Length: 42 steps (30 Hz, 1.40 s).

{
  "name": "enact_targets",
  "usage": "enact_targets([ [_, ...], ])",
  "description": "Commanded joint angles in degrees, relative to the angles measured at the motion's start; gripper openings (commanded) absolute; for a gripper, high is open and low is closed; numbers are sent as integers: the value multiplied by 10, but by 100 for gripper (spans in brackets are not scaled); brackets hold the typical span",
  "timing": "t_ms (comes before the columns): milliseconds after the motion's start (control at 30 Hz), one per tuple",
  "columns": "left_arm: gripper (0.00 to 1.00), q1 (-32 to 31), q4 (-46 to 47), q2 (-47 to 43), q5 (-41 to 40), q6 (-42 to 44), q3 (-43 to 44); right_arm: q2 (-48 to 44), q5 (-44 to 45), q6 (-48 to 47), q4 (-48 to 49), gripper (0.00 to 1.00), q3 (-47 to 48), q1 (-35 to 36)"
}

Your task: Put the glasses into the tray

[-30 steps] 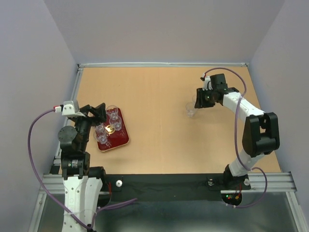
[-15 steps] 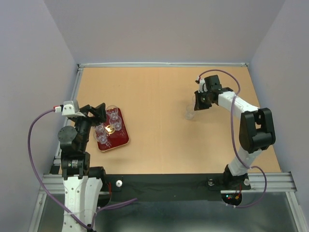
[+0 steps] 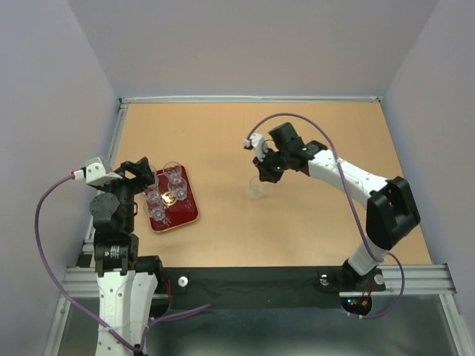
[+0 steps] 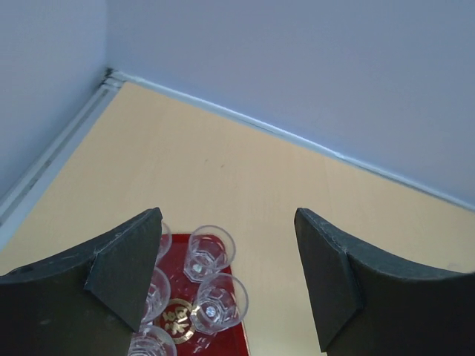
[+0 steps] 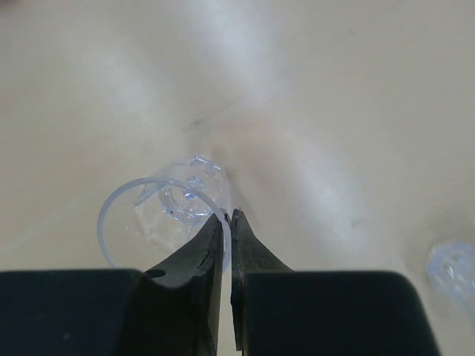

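The dark red tray (image 3: pixel 189 215) lies at the left of the table with several clear glasses (image 3: pixel 177 180) standing in it. My left gripper (image 3: pixel 142 176) hovers open and empty over the tray's far left side. In the left wrist view the glasses (image 4: pixel 210 252) and the tray (image 4: pixel 226 343) show between and below the spread fingers (image 4: pixel 122 274). My right gripper (image 3: pixel 266 172) is at mid-table, shut on the rim of one clear glass (image 3: pixel 257 187). In the right wrist view the fingertips (image 5: pixel 215 226) pinch the glass's (image 5: pixel 174 208) wall, one inside and one outside.
Light wooden tabletop (image 3: pixel 245 133) with a metal rail along the left edge (image 3: pixel 115 148) and grey walls around. A purple cable (image 3: pixel 312 122) loops above the right arm. A faint clear glint shows at the right edge of the right wrist view (image 5: pixel 453 271).
My right gripper has swung left from the table's right side to the middle, bringing the glass with it. My left gripper has shifted slightly left over the tray.
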Motion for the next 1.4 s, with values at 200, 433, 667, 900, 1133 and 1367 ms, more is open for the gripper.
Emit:
enact_targets([
  [200,87,1,-94,-5,-337,-142,39,144,-20,1,0,3,224,185],
  [433,87,2,-101,-6,-344,-136,39,259,9,60,1,3,358,257],
  [667,87,2,-100,-7,-341,-134,38,325,46,90,1,3,427,290],
  [900,87,2,-95,-10,-327,-129,38,361,99,101,2,3,464,297],
  [1133,87,2,-95,-13,-323,-126,38,393,153,109,1,4,501,298],
  [1367,87,2,-92,-12,-320,-125,37,383,133,113,2,4,489,325],
])
